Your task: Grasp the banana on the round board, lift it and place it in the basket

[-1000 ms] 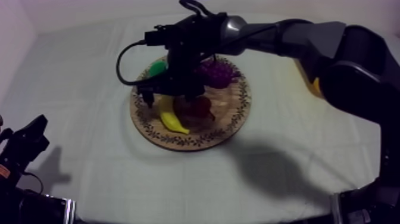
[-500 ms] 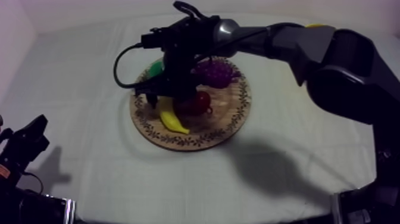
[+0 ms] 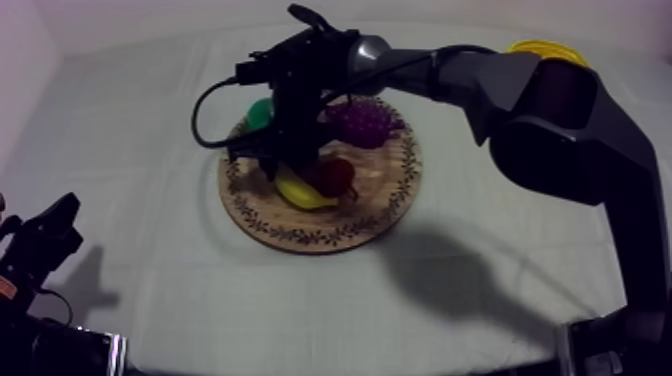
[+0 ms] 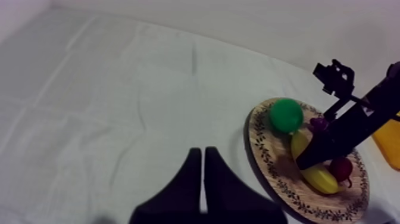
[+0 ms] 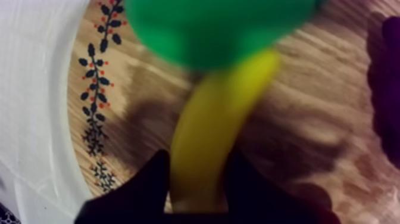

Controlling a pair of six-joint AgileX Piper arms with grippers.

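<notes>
My right pincer (image 5: 198, 162) pinches the banana (image 5: 209, 128) on the wooden board (image 5: 134, 80), so it can lift clear toward the yellow basket (image 3: 545, 47).

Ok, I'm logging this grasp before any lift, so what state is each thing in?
Right end effector: shut on the banana.
Left end effector: shut, holding nothing, away from the wooden board.
Banana: gripped, on or just above the board.
Pear: resting on the board.
Grapes: resting on the board.
Small red fruit: on the board, beside the banana.
Yellow basket: partly hidden behind the right arm; contents unseen.
</notes>
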